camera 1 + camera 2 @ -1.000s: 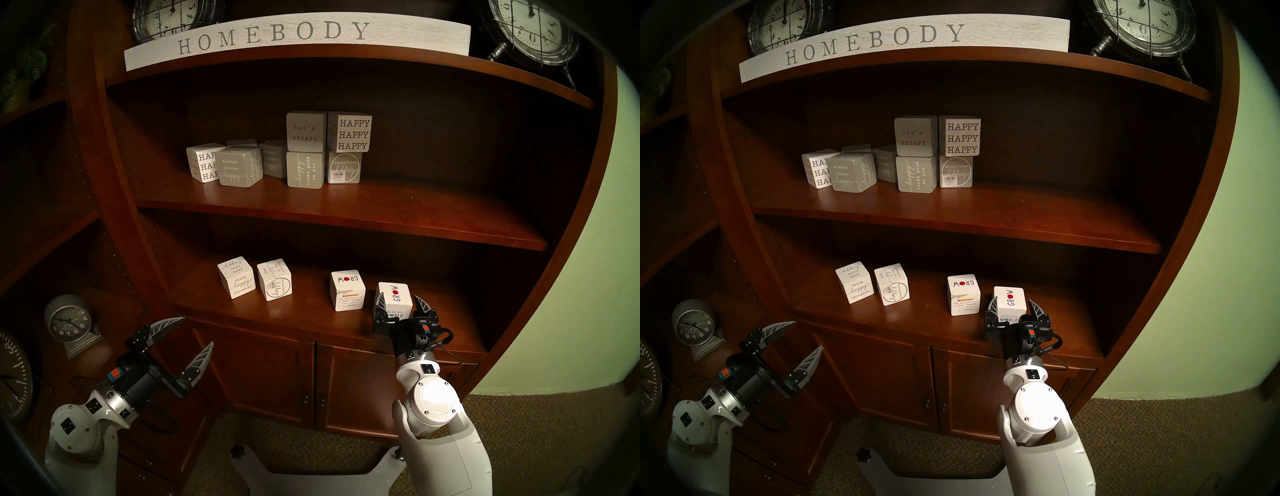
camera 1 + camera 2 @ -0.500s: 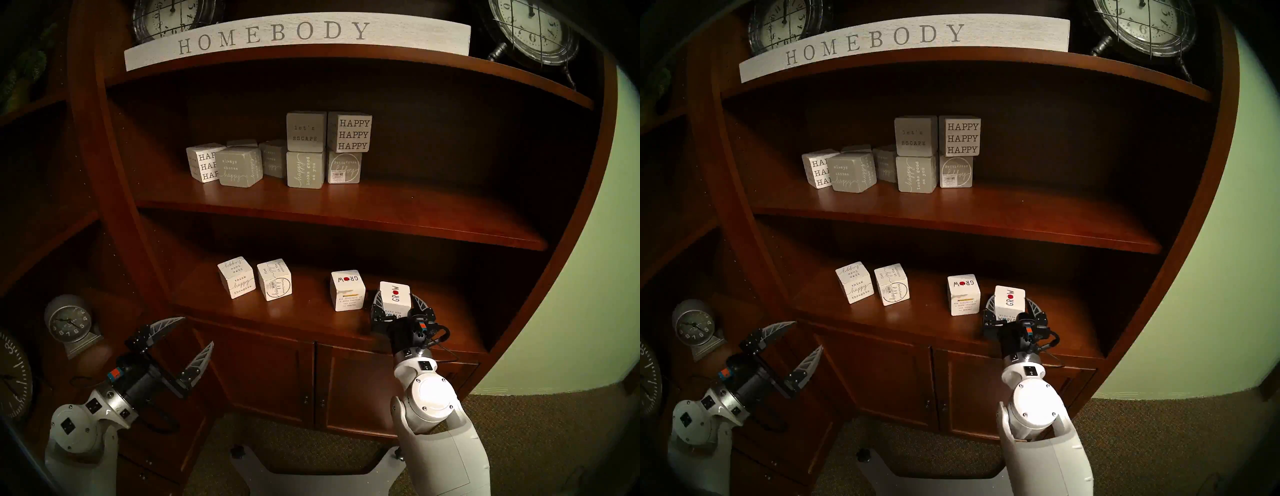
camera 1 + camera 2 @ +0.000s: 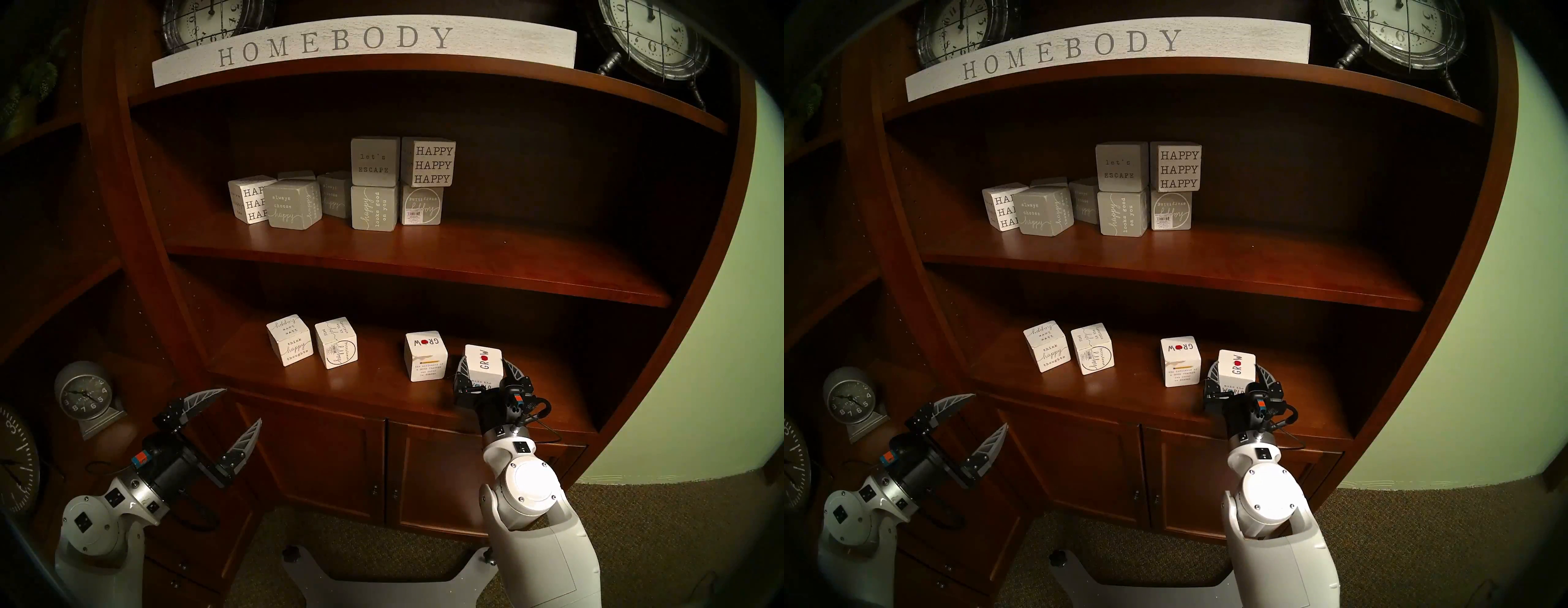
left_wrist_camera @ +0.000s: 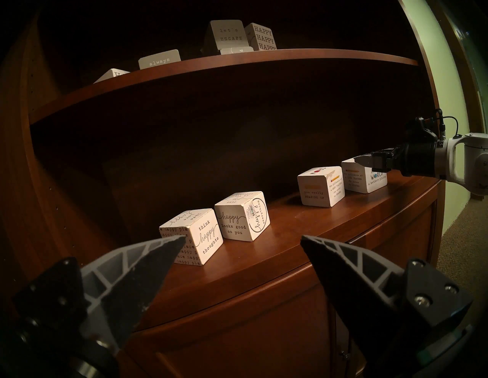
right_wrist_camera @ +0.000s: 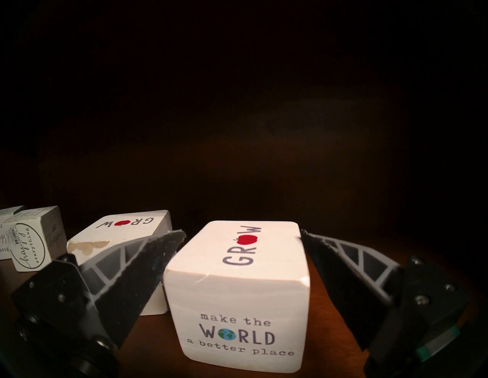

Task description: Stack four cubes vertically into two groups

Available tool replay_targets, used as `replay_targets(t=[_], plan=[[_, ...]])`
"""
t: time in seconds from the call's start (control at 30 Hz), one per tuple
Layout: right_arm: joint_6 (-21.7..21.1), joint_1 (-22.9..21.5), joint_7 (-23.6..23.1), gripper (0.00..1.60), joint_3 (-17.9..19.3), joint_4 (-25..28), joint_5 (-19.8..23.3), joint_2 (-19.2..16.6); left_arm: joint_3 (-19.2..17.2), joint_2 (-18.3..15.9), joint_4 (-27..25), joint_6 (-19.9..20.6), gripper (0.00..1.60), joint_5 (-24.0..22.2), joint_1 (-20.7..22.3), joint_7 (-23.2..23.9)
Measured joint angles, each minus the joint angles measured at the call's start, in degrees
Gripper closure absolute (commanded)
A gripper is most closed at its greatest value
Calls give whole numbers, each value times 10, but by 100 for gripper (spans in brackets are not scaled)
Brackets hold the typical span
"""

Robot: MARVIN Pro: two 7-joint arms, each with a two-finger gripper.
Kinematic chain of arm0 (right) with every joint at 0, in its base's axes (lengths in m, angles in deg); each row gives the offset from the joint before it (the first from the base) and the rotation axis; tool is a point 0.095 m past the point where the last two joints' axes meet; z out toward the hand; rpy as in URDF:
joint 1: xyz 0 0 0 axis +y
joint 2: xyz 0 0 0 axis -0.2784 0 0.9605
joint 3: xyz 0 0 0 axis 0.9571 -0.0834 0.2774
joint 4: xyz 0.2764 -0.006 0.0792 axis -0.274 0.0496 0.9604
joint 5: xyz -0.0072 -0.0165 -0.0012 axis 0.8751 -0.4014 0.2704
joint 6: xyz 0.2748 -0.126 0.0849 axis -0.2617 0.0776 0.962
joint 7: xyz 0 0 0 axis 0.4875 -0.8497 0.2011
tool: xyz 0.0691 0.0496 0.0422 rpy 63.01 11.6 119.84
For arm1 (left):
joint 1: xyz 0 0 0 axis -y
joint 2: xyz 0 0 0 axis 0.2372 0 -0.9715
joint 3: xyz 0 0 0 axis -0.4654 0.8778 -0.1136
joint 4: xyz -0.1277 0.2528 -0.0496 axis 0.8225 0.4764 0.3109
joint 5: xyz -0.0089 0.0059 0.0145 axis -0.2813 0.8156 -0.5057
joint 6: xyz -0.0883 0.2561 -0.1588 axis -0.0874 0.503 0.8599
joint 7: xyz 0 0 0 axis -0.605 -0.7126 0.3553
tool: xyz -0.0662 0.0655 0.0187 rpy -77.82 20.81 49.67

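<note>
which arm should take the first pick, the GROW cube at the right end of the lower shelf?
Right. The right gripper already straddles that GROW cube, a finger on each side, jaws open, so it likely only needs to close. The left gripper hangs open off the shelf's left end, nearer the "happy" cubes.

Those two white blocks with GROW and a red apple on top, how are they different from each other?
The right GROW block sits between the fingers of the right tool, which stand open beside it; the left GROW block stands free. The left one has a chipped patch at its top front edge; the right one looks clean. Their GROW words point different ways. Both are white, alike in size, and rest on the lower shelf.
</note>
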Motion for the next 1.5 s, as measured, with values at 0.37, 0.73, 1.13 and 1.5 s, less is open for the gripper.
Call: replay_targets(t=[0.37, 0.73, 1.13, 1.5], plan=[[4, 6, -1, 0, 0, 3, 8, 1, 0, 0, 0, 0, 0, 0, 0, 0], [5, 13, -1, 0, 0, 7, 11, 1, 0, 0, 0, 0, 0, 0, 0, 0], [3, 2, -9, 0, 6, -5, 12, -2, 0, 0, 0, 0, 0, 0, 0, 0], [-1, -8, -15, 9, 11, -23, 11, -4, 0, 0, 0, 0, 0, 0, 0, 0]])
